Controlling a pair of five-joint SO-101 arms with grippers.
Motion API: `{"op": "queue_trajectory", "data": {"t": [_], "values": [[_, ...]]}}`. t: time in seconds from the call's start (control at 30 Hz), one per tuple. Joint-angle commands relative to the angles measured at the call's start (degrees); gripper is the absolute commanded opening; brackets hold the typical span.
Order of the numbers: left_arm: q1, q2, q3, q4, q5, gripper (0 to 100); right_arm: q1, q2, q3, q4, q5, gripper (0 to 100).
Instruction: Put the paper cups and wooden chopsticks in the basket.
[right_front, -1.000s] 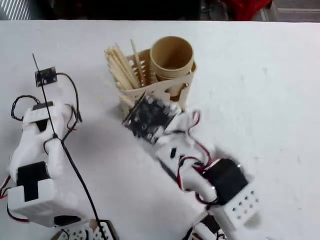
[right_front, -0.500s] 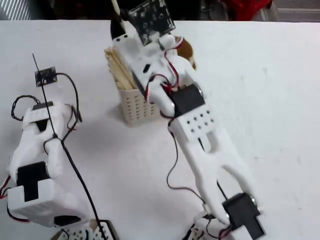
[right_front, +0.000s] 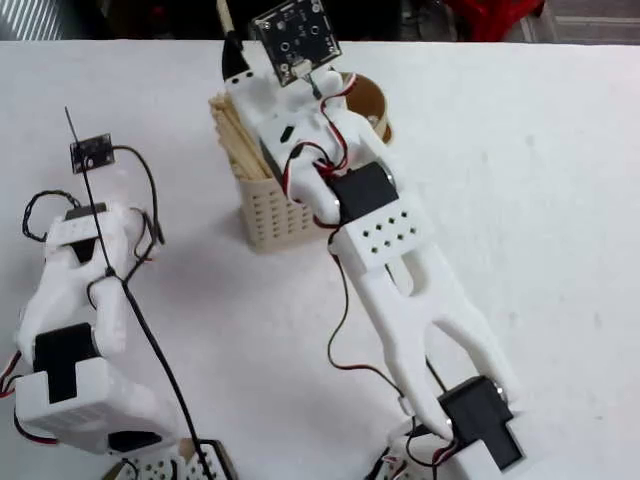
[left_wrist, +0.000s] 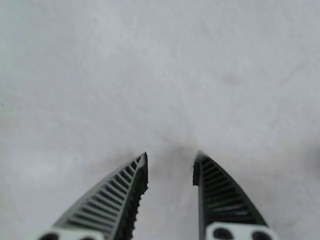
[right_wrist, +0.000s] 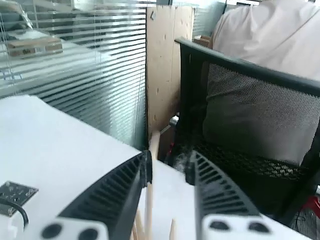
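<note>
High view: right gripper (right_front: 235, 62), jaws parted, hangs over the basket (right_front: 272, 215) near the far table edge (right_front: 480, 43). Left gripper (left_wrist: 170, 156) gapes above the table (left_wrist: 160, 60).

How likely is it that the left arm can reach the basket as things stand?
Probably yes: bare table lies between the left arm and the basket, though the right arm lies over its top.

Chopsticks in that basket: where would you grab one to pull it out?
Probably by the free upper end, coming from above: the chopsticks stand leaning in the basket, whose walls close off their lower parts from the sides.
</note>
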Motion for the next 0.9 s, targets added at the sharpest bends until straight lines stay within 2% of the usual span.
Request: {"op": "queue_trajectory", "data": {"t": [0.0, 0.13, 0.27, 0.43, 0.57, 0.87], "values": [[0.57, -0.31, -0.53, -1.32, -0.62, 17, 0.22, -4.35, -0.70, 2.86, -0.35, 14.8], [0.57, -0.31, -0.53, -1.32, -0.62, 17, 0.40, -6.90, -0.70, 9.45, -0.35, 14.8], [0.57, -0.31, -0.44, -1.32, -0.62, 17, 0.57, -10.24, -0.09, 23.69, -0.35, 14.6], [0.57, -0.31, -0.35, -1.32, -0.62, 17, 0.57, -15.87, 9.58, 39.25, -0.35, 2.7], [0.57, -0.31, -0.18, -1.23, -0.62, 17, 0.57, -21.67, 25.23, 40.75, -0.35, 3.3], [1.19, -0.92, -0.62, -0.79, -0.26, 17, 0.75, -42.07, 60.57, 32.66, -0.35, 3.4]]}}
